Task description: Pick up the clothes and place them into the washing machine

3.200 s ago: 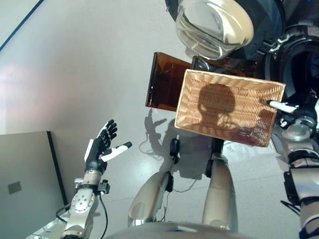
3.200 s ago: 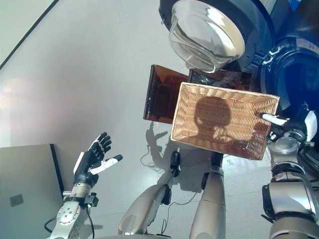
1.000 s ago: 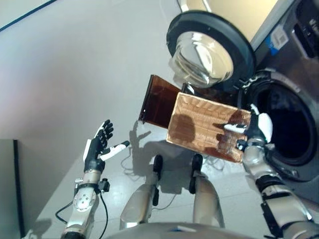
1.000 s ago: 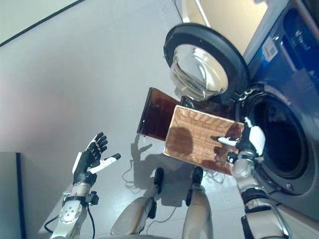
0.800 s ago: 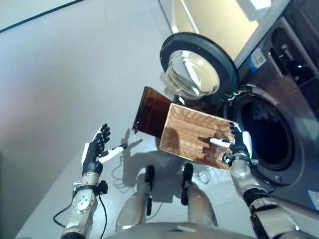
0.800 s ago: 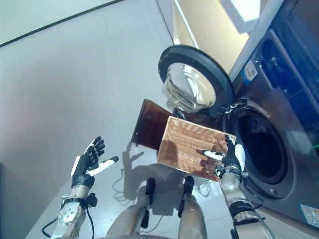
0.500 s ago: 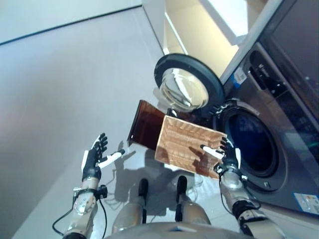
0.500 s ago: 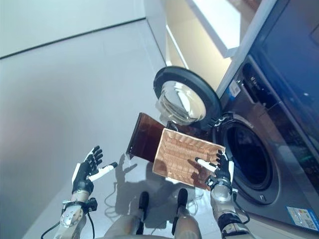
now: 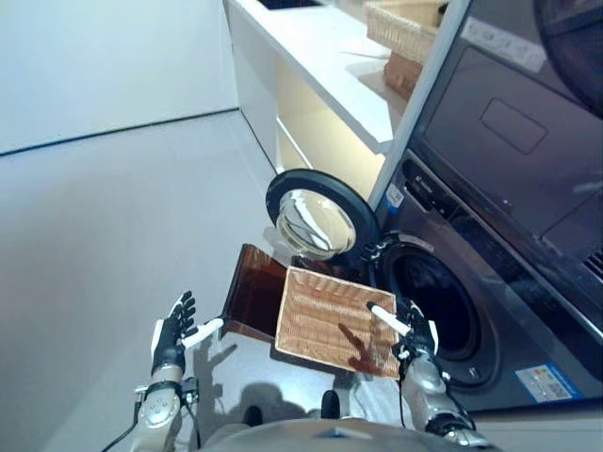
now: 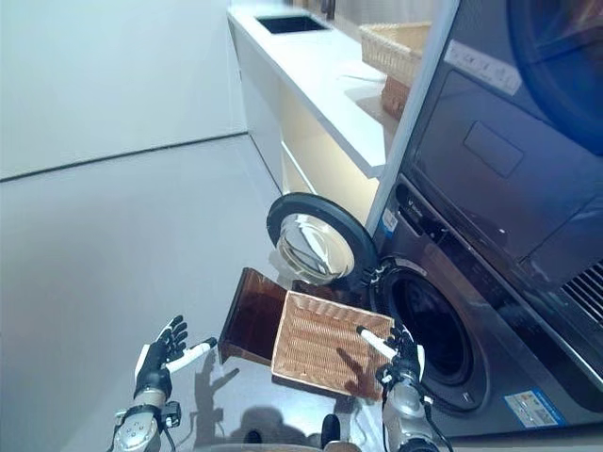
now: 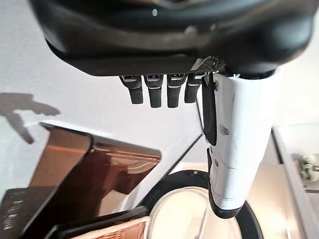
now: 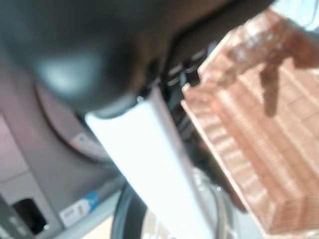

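From where I stood no clothes showed in the wicker basket [image 9: 332, 322] or in either hand, the left hand [image 9: 172, 332] spread wide and the right hand [image 9: 412, 334] straight-fingered by the washing machine [image 9: 443, 311], so the loading looked finished.

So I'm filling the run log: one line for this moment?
wicker basket: empty | washer door: open | right robot hand: open, at basket edge | left robot hand: open, idle

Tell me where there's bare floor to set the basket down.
The grey floor to the left of the brown bin and the open washer door is bare. It's crowded ahead on the right: wicker basket, bin, door and drum opening sit close together.
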Controlling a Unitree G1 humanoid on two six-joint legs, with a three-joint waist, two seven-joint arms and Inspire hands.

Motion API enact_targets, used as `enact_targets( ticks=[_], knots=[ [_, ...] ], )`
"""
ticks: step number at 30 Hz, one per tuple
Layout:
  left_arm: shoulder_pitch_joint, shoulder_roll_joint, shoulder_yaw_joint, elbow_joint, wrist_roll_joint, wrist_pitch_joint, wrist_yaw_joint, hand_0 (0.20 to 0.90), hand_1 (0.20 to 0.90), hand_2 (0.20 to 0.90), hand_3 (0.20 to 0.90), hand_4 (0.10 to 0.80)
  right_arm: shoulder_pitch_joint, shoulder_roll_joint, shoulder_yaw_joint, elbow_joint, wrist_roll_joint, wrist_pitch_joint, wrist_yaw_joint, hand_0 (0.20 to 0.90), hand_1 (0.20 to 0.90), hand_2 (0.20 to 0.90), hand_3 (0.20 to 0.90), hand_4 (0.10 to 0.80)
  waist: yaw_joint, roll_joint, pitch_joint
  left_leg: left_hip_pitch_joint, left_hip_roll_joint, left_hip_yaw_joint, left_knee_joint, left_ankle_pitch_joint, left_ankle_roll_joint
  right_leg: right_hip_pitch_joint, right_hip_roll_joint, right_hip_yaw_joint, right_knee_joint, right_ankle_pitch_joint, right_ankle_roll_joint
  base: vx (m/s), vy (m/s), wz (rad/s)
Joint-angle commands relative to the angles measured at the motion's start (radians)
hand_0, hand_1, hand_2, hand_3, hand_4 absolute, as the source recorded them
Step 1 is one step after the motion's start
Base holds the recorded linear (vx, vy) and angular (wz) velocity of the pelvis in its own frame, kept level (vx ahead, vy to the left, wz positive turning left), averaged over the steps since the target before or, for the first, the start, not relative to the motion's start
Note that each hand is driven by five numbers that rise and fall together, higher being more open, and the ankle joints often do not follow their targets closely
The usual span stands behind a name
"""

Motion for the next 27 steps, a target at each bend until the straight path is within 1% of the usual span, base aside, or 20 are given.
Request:
enact_targets(
  ticks=[1,5,10,13,20,24,27],
  knots=[
    [-0.049,0.008,0.035,0.007,0.026,-0.067,0.015,0.9,0.9,0.9,0.9,0.8,-0.027,-0.03,-0.04,-0.057,-0.012,-0.083,0.001,0.9,0.9,0.9,0.9,0.8,0.013,-0.001,-0.041,0.042,-0.016,0.016,-0.001,-0.074,-0.038,0.056,0.029,-0.019,0.025,-0.113,0.019,-0.038,-0.001,-0.02],
    [-0.044,0.009,0.048,0.016,0.021,-0.069,0.019,0.9,0.9,0.9,0.9,0.8,-0.003,-0.024,-0.039,-0.066,-0.019,-0.083,0.009,0.9,0.9,0.9,0.9,0.8,0.01,-0.009,-0.054,0.055,-0.01,0.02,-0.002,-0.072,-0.041,0.071,0.033,-0.02,0.017,-0.113,0.019,-0.038,0.003,0.02],
    [-0.044,0.006,0.047,0.023,0.018,-0.067,0.023,0.9,0.9,0.9,0.9,0.8,0.0,-0.02,-0.032,-0.043,-0.039,-0.078,0.0,0.9,0.9,0.9,0.9,0.8,0.012,-0.019,-0.063,0.062,-0.007,0.025,-0.002,-0.068,-0.041,0.078,0.038,-0.018,0.013,-0.106,0.02,-0.07,0.005,-0.01],
    [-0.049,0.012,0.045,0.029,0.023,-0.064,0.026,0.9,0.9,0.9,0.9,0.8,-0.001,-0.011,-0.034,-0.029,-0.046,-0.074,-0.006,0.9,0.9,0.9,0.9,0.8,0.012,-0.028,-0.074,0.06,0.0,0.029,-0.002,-0.07,-0.045,0.082,0.043,-0.021,0.004,-0.104,0.02,-0.05,0.004,0.05],
    [-0.045,0.015,0.045,0.04,0.028,-0.059,0.038,0.9,0.9,0.9,0.9,0.8,-0.021,0.0,-0.012,0.011,-0.061,-0.066,-0.014,0.9,0.9,0.9,0.9,0.8,0.019,-0.034,-0.077,0.069,-0.004,0.026,-0.002,-0.072,-0.039,0.099,0.04,-0.025,-0.001,-0.101,0.023,-0.023,0.021,0.01],
    [-0.042,0.02,0.05,0.031,0.02,-0.058,0.049,0.9,0.9,0.9,0.9,0.8,-0.001,0.023,-0.02,-0.077,0.012,-0.089,0.0,0.9,0.9,0.9,0.9,0.8,0.016,-0.033,-0.071,0.069,-0.008,0.027,-0.002,-0.069,-0.034,0.097,0.035,-0.022,0.0,-0.095,0.025,-0.013,0.033,-0.04],
    [-0.04,0.02,0.049,0.042,0.033,-0.05,0.053,0.9,0.9,0.9,0.9,0.8,0.013,0.022,0.003,-0.094,-0.031,-0.082,-0.003,0.9,0.9,0.9,0.9,0.8,0.013,-0.033,-0.069,0.066,-0.011,0.029,-0.002,-0.068,-0.033,0.093,0.034,-0.02,0.0,-0.092,0.027,-0.003,0.007,-0.01]
  ],
)
